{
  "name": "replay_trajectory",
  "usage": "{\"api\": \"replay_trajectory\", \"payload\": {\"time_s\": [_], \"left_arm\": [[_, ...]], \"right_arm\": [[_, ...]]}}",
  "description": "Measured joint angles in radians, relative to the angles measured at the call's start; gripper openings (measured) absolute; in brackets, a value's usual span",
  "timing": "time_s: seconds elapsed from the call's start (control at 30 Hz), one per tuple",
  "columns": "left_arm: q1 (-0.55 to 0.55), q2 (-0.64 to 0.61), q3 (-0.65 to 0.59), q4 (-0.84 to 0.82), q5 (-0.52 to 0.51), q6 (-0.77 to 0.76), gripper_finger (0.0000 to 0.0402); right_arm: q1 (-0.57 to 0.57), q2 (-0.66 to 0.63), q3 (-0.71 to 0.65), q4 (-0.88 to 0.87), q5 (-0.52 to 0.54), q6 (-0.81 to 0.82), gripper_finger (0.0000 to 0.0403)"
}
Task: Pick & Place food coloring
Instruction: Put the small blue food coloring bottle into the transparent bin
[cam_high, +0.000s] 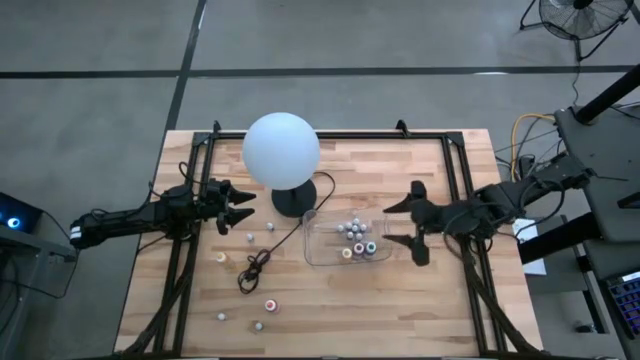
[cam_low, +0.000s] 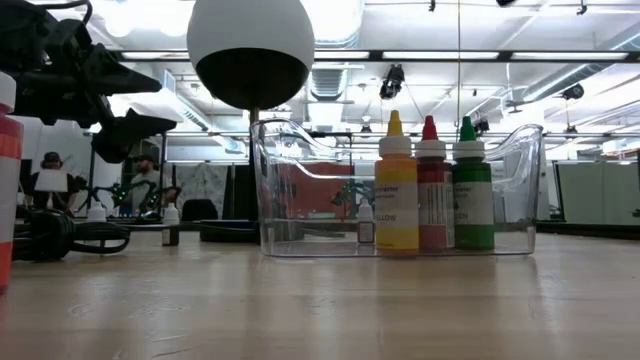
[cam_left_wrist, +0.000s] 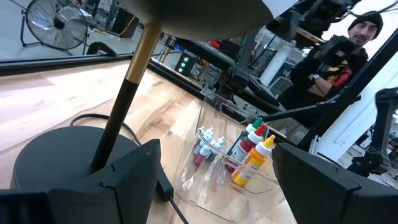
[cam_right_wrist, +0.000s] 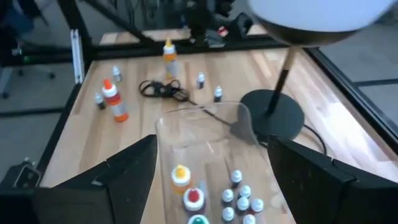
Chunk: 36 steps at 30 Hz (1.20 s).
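Note:
The food coloring bottles are larger squeeze bottles and tiny droppers. Several stand in the clear tray (cam_high: 325, 248): a yellow (cam_low: 397, 185), a red (cam_low: 431, 185) and a green one (cam_low: 472, 185) in a row, with small pale-capped ones (cam_right_wrist: 241, 199) beside them. Others stand loose on the wood: an orange-capped one (cam_right_wrist: 115, 99), a yellow one (cam_right_wrist: 168, 53) and small ones (cam_high: 249, 236). My left gripper (cam_high: 245, 207) is open, left of the lamp base, touching nothing. My right gripper (cam_high: 390, 224) is open high over the tray's right end, not touching.
A white globe lamp (cam_high: 281, 150) stands on a black round base (cam_high: 294, 198) just left of the tray. Its black cord (cam_high: 262, 260) lies coiled among the loose bottles. Black frame rails (cam_high: 180, 270) run along the table's sides. A person (cam_left_wrist: 348, 43) shows beyond the table.

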<state>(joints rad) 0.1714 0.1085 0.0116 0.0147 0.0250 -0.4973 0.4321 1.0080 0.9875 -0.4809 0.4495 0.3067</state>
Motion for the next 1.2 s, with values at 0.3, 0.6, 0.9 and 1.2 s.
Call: {"api": "replay_trajectory", "payload": {"time_s": [0.3, 0.6, 0.9, 1.2], "left_arm": [[0.000, 0.000, 0.000, 0.000, 0.000, 0.000, 0.0279], [0.000, 0.000, 0.000, 0.000, 0.000, 0.000, 0.0279], [0.000, 0.000, 0.000, 0.000, 0.000, 0.000, 0.0279], [0.000, 0.000, 0.000, 0.000, 0.000, 0.000, 0.0279]], "right_arm": [[-0.012, -0.213, -0.281, 0.079, -0.001, -0.005, 0.0304], [-0.015, -0.395, -0.564, 0.266, 0.148, 0.149, 0.0295], [-0.014, -0.595, -0.787, 0.365, 0.156, 0.257, 0.0297], [-0.015, -0.758, -0.896, 0.368, 0.183, 0.211, 0.0306]]}}
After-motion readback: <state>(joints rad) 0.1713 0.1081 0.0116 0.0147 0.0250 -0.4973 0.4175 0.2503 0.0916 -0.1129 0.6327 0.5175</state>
